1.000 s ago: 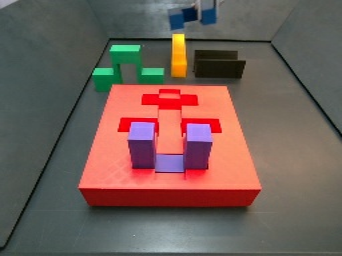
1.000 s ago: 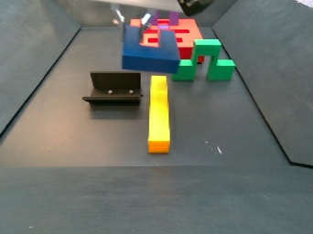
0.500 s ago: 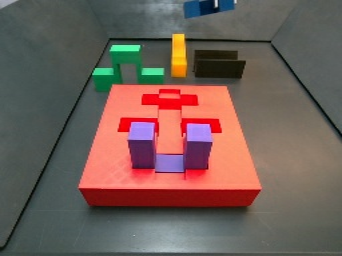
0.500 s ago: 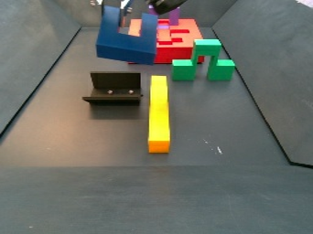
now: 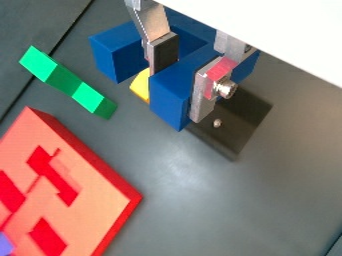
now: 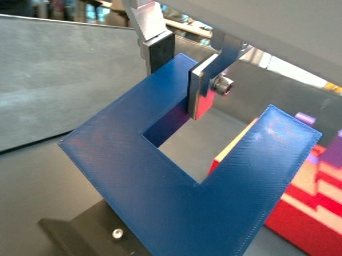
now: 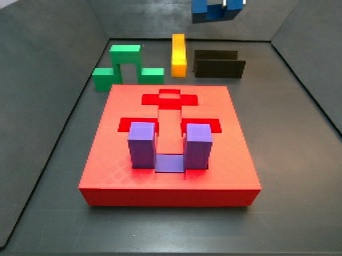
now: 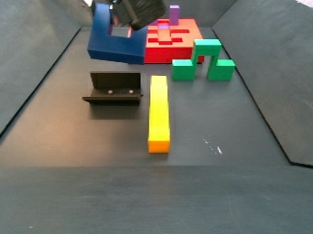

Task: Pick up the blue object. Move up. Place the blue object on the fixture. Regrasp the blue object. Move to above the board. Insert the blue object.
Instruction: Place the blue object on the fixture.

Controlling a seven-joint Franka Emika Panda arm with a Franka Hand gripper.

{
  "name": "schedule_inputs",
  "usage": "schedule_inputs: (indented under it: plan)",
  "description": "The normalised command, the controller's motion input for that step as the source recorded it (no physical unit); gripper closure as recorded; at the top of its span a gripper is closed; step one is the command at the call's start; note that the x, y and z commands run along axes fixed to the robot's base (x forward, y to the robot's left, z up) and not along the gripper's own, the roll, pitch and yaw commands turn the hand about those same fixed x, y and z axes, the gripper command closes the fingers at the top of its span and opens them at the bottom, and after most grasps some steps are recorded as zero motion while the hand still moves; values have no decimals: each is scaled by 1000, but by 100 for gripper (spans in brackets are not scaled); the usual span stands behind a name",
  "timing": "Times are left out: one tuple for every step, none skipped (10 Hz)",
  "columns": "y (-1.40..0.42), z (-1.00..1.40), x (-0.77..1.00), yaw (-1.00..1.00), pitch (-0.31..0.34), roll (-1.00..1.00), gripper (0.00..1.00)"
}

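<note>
Pick and lift look done: the blue object [image 8: 113,41] is in the air, well clear of the floor, carried by the gripper [image 5: 187,68]. In a side view it hangs near the top of frame [image 7: 214,8], above the back area where the fixture [image 7: 219,65] sits.

Left to do, judging from this: set it on the fixture [image 8: 115,90], regrasp, move over the board [image 7: 170,150], insert. Fixture notch is bare in both side views, so placement hasn't happened.

Fingers [image 5: 213,85]: closed onto the blue object, pinching one prong between the silver plates. Both wrist views show a plate on each side of the blue wall [image 6: 167,150], no gap visible. The U hangs tilted, its open side facing up toward the fingers.

Board already carries a lilac U-block [image 7: 167,145] standing in a slot near the front edge; the other red cut-outs look open. Green blocks [image 7: 123,64] and a yellow bar [image 8: 158,111] lie on the floor, apart from the fixture.

Next move is likely a descent onto the fixture; the tilt will need watching.
</note>
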Motion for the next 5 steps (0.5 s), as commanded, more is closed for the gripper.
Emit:
schedule_inputs:
  plan:
    - [51,-240,646,-363,77,-811,100]
    - [89,-323,526,-217,54,-734,100]
    - [54,-497,314,0,17,-571,100]
    - [74,-534,254,0,11,-557,100]
    - [11,-454,229,0,23,-426,100]
